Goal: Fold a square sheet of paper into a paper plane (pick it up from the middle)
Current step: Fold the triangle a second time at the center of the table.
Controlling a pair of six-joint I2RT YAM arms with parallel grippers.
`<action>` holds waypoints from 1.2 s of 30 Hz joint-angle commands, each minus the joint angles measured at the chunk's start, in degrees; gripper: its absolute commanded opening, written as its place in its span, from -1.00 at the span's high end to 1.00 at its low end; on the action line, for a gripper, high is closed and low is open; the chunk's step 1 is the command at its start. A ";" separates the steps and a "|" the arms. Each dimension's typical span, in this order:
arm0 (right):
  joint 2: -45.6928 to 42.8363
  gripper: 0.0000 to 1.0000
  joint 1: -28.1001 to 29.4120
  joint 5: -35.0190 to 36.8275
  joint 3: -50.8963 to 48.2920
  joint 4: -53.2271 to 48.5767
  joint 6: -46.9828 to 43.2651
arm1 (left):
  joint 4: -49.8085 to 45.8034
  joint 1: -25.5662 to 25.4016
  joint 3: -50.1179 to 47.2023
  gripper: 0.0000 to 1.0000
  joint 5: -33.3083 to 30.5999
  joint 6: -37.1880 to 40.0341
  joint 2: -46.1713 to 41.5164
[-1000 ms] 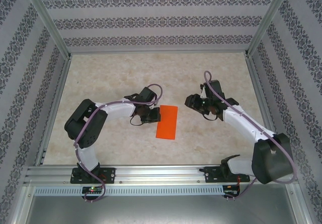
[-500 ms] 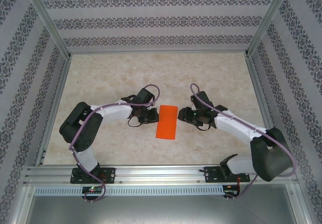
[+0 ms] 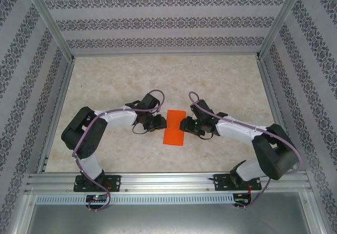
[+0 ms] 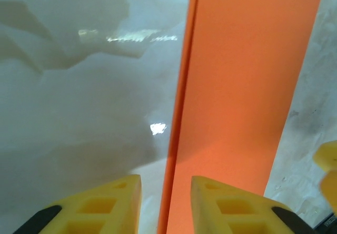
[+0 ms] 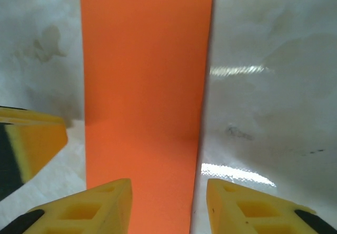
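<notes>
The orange sheet of paper (image 3: pixel 175 128) lies flat on the marble table as a narrow rectangle, with a doubled layer along its left long edge (image 4: pixel 176 139). My left gripper (image 3: pixel 160 122) is low at that edge, open, and the edge runs up between its yellow fingers (image 4: pixel 105 207). My right gripper (image 3: pixel 185 124) is open at the opposite long edge. One of its fingers (image 5: pixel 89 207) is over the orange paper (image 5: pixel 147 87) and the other is over bare table. Neither gripper holds anything. There is no paper plane yet.
Patterned walls and metal posts (image 3: pixel 52 29) box in the table on three sides. An aluminium rail (image 3: pixel 168 181) carrying both arm bases runs along the near edge. Bare marble surface (image 3: pixel 168 76) stretches behind the paper.
My right gripper has swung left and down to the paper's right edge. My left gripper has stayed at the left edge and its jaws have parted. The paper has not moved.
</notes>
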 commanded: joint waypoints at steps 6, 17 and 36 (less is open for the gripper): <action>4.01 0.26 0.80 -2.38 1.62 3.36 0.57 | 1.67 0.79 -1.14 0.30 1.25 -1.11 -1.98; 4.61 0.29 0.41 -2.02 2.77 3.97 0.82 | 0.81 0.81 -0.17 0.23 3.31 -0.17 -0.19; 7.12 0.29 -0.32 -1.99 0.60 5.33 1.15 | 2.83 0.76 -0.08 0.20 6.90 -0.33 2.84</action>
